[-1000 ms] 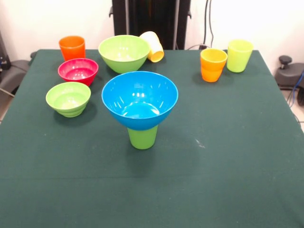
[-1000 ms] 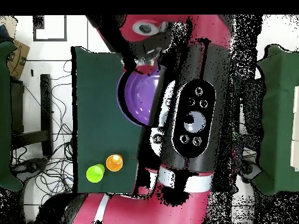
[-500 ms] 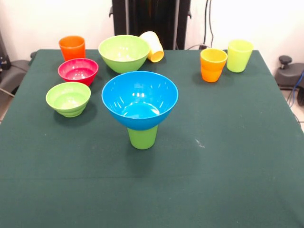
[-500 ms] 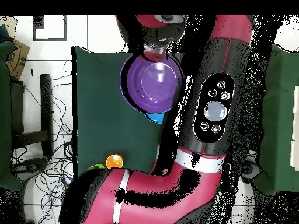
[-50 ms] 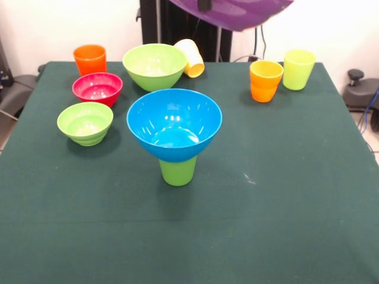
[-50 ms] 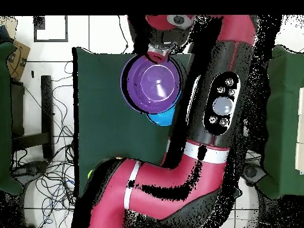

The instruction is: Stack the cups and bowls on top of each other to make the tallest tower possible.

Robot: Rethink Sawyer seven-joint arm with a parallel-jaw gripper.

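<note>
The wide purple bowl (image 5: 237, 13) hangs tilted at the top of the front view, and my gripper (image 5: 204, 5) is shut on its rim. From overhead, the purple bowl (image 6: 151, 84) sits over most of the blue bowl (image 6: 161, 119), with the gripper (image 6: 158, 56) at its far rim. The tower is the large blue bowl (image 5: 174, 124) resting on an upright green cup (image 5: 177, 170) at the table's middle. Standing loose are an orange cup (image 5: 90, 58), a red bowl (image 5: 98, 87), a small lime bowl (image 5: 85, 121) and a large lime bowl (image 5: 154, 65).
A pale yellow cup (image 5: 190, 57) lies on its side against the large lime bowl. An orange-yellow cup (image 5: 265, 80) and a yellow-green cup (image 5: 298, 68) stand at the back right. The red arm (image 6: 214, 113) covers much of the green table (image 6: 101, 119) from overhead.
The arm has come down a little over the table, carrying the purple bowl. The bowl now shows at the top of the front view, where nothing showed before.
</note>
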